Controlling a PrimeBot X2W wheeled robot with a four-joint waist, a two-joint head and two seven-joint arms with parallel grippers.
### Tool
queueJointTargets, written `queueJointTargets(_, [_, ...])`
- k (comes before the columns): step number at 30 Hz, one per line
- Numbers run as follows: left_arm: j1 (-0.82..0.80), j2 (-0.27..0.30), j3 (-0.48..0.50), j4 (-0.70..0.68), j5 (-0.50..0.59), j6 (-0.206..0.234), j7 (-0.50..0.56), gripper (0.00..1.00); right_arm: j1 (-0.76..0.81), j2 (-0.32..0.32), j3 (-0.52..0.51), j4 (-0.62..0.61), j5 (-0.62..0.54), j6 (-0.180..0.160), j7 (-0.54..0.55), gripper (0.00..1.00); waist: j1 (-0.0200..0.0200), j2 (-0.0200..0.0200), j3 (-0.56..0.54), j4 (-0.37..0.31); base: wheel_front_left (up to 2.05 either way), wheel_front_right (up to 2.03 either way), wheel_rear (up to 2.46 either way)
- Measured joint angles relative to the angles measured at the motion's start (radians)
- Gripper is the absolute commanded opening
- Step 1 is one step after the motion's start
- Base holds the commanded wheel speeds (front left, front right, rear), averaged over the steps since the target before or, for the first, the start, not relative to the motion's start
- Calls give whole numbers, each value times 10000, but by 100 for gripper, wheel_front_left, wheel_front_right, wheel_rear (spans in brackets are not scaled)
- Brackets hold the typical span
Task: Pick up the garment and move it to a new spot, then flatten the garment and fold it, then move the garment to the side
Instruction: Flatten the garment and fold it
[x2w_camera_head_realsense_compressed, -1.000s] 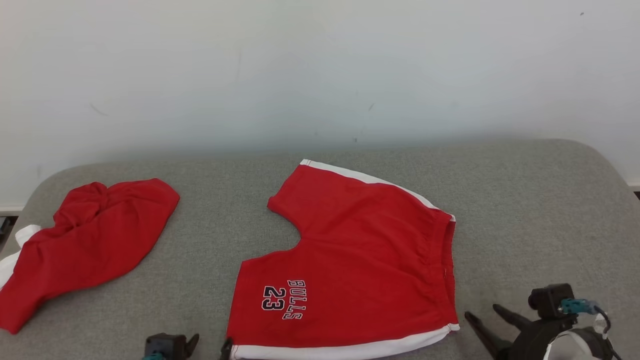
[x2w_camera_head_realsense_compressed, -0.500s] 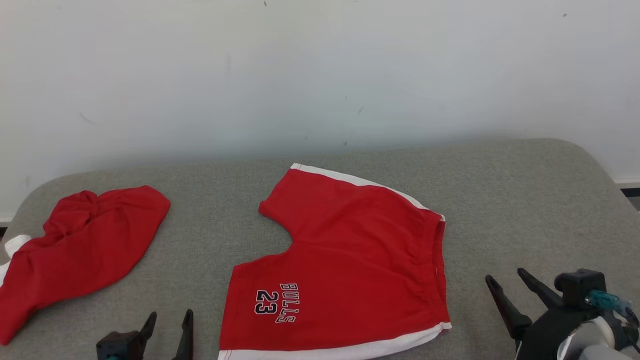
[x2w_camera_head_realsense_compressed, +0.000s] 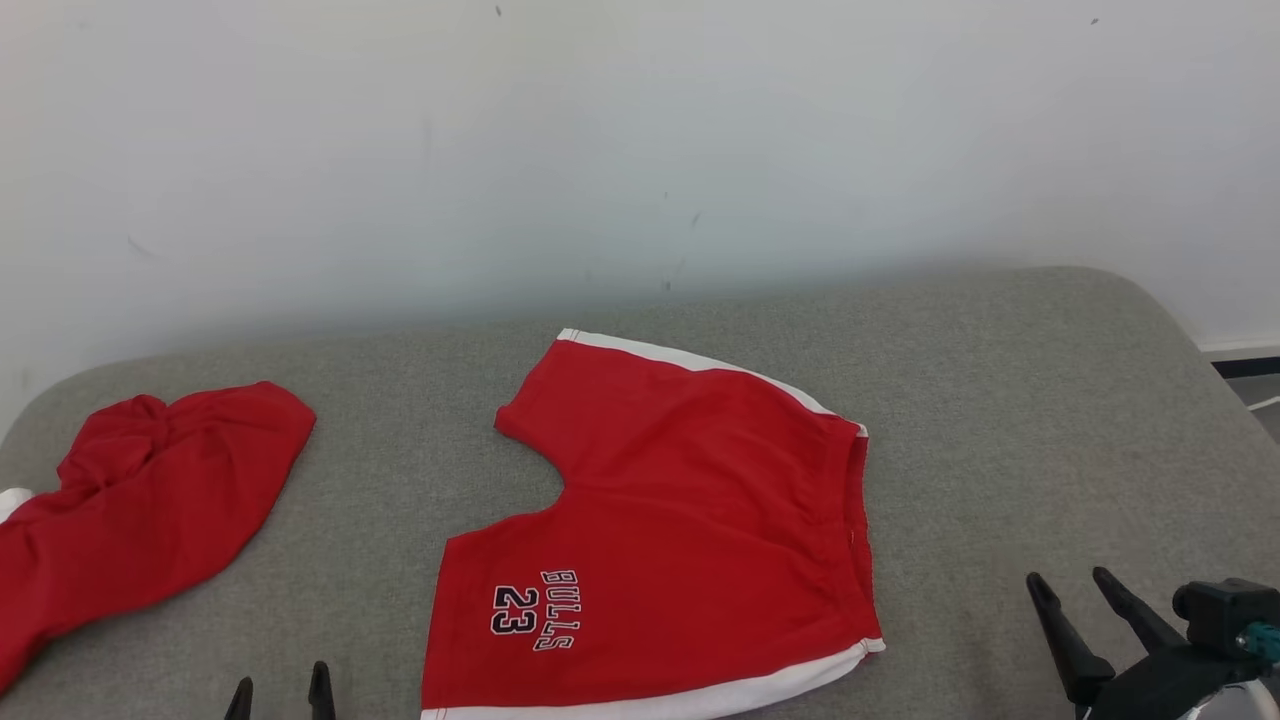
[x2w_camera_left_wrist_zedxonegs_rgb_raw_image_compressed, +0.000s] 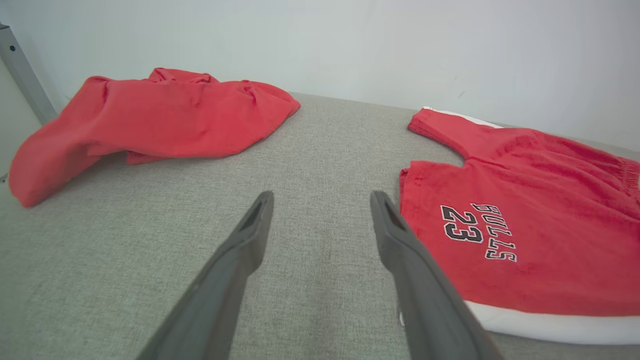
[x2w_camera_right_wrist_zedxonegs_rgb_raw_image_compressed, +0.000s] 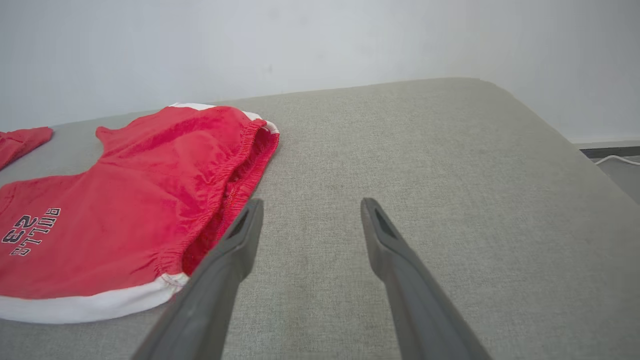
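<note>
The garment (x2w_camera_head_realsense_compressed: 680, 530) is a pair of red shorts with white side stripes and "BULLS 23" print, lying flat in the middle of the grey padded table (x2w_camera_head_realsense_compressed: 1000, 400). In the left wrist view the garment (x2w_camera_left_wrist_zedxonegs_rgb_raw_image_compressed: 525, 200) is just right of my open left gripper (x2w_camera_left_wrist_zedxonegs_rgb_raw_image_compressed: 321, 200). That left gripper (x2w_camera_head_realsense_compressed: 280, 690) pokes up at the bottom edge, left of the near leg hem. My right gripper (x2w_camera_head_realsense_compressed: 1067, 580) is open over bare table, right of the waistband. From the right wrist, the garment (x2w_camera_right_wrist_zedxonegs_rgb_raw_image_compressed: 125, 200) lies left of the open right gripper (x2w_camera_right_wrist_zedxonegs_rgb_raw_image_compressed: 311, 204). Neither gripper touches cloth.
A second red garment (x2w_camera_head_realsense_compressed: 150, 500) lies crumpled at the table's far left, also in the left wrist view (x2w_camera_left_wrist_zedxonegs_rgb_raw_image_compressed: 160, 115). A white wall stands behind the table. The table's rounded right edge drops to the floor, where a white cable (x2w_camera_right_wrist_zedxonegs_rgb_raw_image_compressed: 615, 160) lies.
The head camera has shifted, sliding the scene left. Both grippers have drawn away from the shorts' near corners, the left to the left and the right to the right. The shorts lie unchanged.
</note>
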Motion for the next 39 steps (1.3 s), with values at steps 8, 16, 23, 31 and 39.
queueJointTargets(8, [295, -334, 493, -663, 1064, 0, -73, 100, 485, 546, -1112, -167, -1032, 0, 0, 100, 1, 0, 94, -66, 0, 0, 0])
queueJointTargets(16, [369, -376, 322, -1083, 1572, 0, 382, 100, 738, 757, -1271, -374, -1647, 0, 0, 100, 0, 0, 161, -42, 0, 0, 0])
queueJointTargets(23, [386, -387, 313, -1396, 1659, 0, 786, 100, 965, 932, -1530, -401, -1942, 0, 0, 100, 1, 1, 205, -10, 0, 0, 0])
queueJointTargets(31, [567, -531, 407, -1831, 1724, 0, 1070, 100, 1004, 1154, -1896, -558, -2291, 0, -2, 100, 0, 0, 255, -6, 0, 0, 0])
queueJointTargets(39, [563, -637, 558, -2054, 1814, 0, 1254, 100, 1189, 1367, -2171, -604, -2552, 0, -2, 100, 0, 0, 269, 20, 0, 0, 0])
